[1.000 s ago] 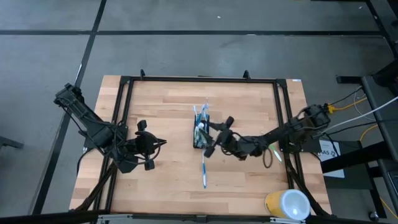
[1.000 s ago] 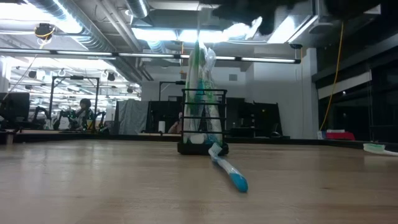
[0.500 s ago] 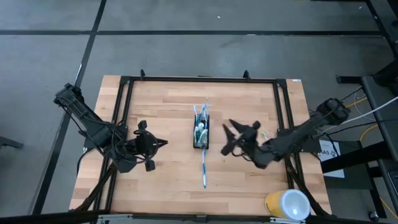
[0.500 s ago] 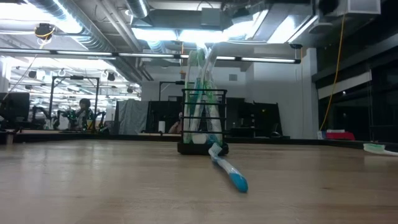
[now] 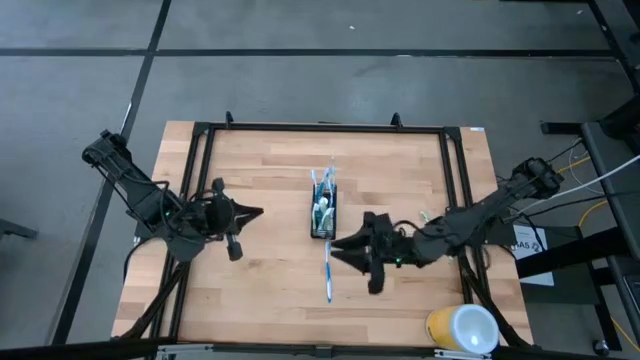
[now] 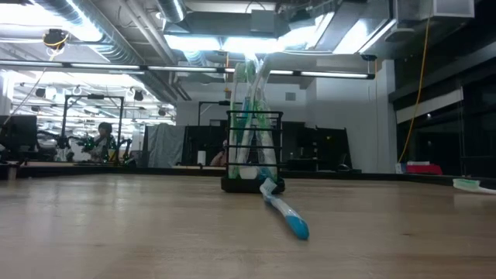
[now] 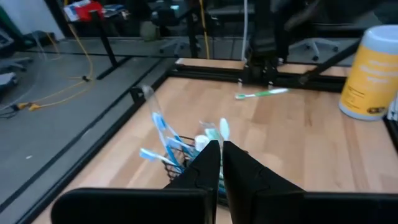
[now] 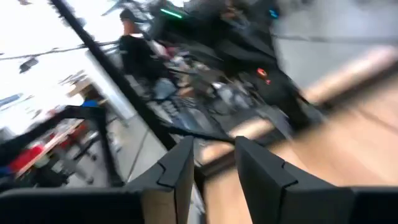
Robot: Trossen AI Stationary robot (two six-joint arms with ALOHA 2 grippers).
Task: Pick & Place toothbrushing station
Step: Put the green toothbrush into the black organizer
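The small black mesh holder (image 5: 323, 216) stands upright at the table's middle with several toothbrushes and a tube in it; it also shows in the low view (image 6: 253, 151). A blue-white toothbrush (image 5: 328, 270) lies flat on the table just near of it, head toward the holder (image 6: 283, 209). A green-white toothbrush (image 5: 428, 216) lies flat toward the right edge. My right gripper (image 5: 345, 250) is open and empty above the table, right of the lying blue toothbrush. My left gripper (image 5: 250, 212) is shut and empty, left of the holder, pointing at it (image 7: 186, 158).
A large yellow-and-white cup (image 5: 462, 328) stands at the near right corner. A black frame (image 5: 320, 127) runs around the table's edges. Bare wood lies left of and near the holder.
My right gripper has drawn back from the holder's right side toward the right edge, then swung toward the near edge and left, beside the lying blue toothbrush. My left gripper has shifted slightly toward the far edge. The holder and the lying toothbrushes have stayed in place.
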